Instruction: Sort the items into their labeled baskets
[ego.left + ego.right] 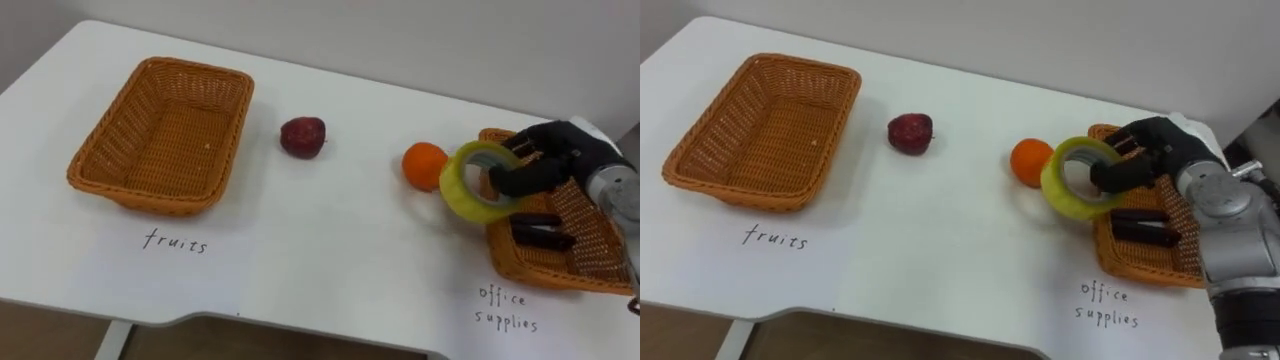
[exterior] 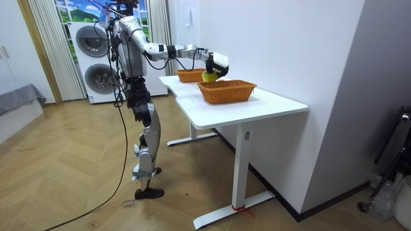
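Far left on the white worktop [image 1: 300,255] sits the wicker fruits basket [image 1: 160,135], with open surface around it. To its right lies a dark red apple [image 1: 302,136], then an orange [image 1: 425,165], well apart. Just beside the orange, my right hand [image 1: 550,155] has its fingers [image 1: 515,180] curled round a yellow-green tape roll [image 1: 455,190]. The roll is over the left rim of the office supplies basket [image 1: 590,270], near the worktop's right edge.

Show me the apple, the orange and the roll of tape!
apple [image 1: 302,137]: left eye view, middle of its skin.
orange [image 1: 422,165]: left eye view, middle of its peel.
roll of tape [image 1: 450,192]: left eye view, lower left of its yellow band.
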{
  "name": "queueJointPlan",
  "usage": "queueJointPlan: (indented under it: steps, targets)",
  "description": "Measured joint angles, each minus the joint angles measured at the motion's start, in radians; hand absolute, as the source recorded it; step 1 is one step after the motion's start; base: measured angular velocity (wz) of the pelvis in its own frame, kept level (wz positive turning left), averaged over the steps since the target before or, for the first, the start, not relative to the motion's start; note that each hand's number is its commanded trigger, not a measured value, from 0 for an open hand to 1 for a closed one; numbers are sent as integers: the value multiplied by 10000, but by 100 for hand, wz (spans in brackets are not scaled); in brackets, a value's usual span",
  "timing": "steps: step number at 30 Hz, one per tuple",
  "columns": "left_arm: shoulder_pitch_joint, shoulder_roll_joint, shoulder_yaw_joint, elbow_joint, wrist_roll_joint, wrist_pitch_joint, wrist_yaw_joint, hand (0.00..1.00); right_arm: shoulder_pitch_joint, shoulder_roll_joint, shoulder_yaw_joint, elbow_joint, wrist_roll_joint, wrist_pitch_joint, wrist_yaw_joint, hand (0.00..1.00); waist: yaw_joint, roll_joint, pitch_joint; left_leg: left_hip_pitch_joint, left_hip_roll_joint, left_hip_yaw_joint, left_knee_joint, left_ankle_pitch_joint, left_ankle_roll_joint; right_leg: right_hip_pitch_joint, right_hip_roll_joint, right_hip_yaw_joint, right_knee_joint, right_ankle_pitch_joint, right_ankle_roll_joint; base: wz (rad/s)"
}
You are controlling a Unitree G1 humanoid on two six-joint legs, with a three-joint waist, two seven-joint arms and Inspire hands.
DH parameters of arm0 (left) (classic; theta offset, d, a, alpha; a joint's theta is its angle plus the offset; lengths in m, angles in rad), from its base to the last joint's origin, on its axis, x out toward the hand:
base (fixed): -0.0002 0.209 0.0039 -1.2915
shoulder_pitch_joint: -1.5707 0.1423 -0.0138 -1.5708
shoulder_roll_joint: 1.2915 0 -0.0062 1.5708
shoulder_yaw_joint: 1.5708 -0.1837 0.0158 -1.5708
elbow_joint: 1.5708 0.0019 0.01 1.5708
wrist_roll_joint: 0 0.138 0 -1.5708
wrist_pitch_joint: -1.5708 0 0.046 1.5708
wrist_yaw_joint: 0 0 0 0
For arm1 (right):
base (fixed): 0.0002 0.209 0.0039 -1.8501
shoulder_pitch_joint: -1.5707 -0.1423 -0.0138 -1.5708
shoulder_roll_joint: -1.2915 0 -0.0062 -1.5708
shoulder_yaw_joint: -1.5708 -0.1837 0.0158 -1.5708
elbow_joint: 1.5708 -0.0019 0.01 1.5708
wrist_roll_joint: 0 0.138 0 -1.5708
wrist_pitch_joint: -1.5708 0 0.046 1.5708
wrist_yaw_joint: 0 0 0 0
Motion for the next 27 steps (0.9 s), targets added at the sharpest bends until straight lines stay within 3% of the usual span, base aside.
queueJointPlan:
  steps: [2,8,14,27]
  targets:
    - [123,-2,106,1,3,36,-67,0,3,0,-337,403,128,5,-153,100,-69,79,36,43,2,-8,1,-14,16,110,-9,-73,0,1,2,4]
    - [336,16,412,-6,0,288,-67,0,5,-32,-938,1128,498,14,-710,100,-256,281,-30,58,6,-8,16,-16,17,167,-14,-126,0,0,2,0]
    - [351,86,596,-42,21,459,-67,0,5,-73,-1038,1660,853,34,-1170,100,-307,267,-44,103,-10,7,26,-1,11,192,-3,27,-16,-3,1,-2]
    - [363,144,807,-220,36,444,18,0,9,-139,-1024,2075,1147,35,-1586,100,-411,270,-41,224,0,168,-79,-1,15,157,16,247,-35,-14,18,-4]
